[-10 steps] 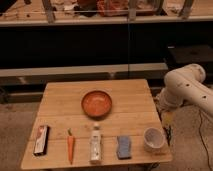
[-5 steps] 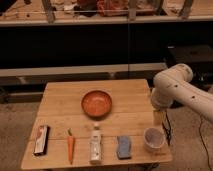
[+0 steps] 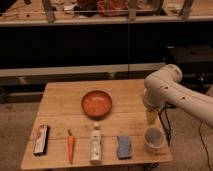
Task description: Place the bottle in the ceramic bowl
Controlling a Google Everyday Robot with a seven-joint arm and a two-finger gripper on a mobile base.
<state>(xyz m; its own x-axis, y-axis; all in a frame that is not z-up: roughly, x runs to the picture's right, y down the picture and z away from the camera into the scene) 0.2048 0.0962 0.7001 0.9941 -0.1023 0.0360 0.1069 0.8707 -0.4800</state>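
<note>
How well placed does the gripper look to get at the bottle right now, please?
Not very well: the gripper hangs just behind the cup, while the bottle lies near the front edge, apart from the carrot and sponge, with nothing on top.

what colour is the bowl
Orange-red bowl, camera view; gripper hangs over the table near the cup.

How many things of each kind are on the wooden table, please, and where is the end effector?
Ceramic bowl: 1
Bottle: 1
Carrot: 1
Blue sponge: 1
Cup: 1
Flat dark packet: 1
Total: 6
The end effector hangs over the right side of the table, just beyond the cup, holding nothing.
</note>
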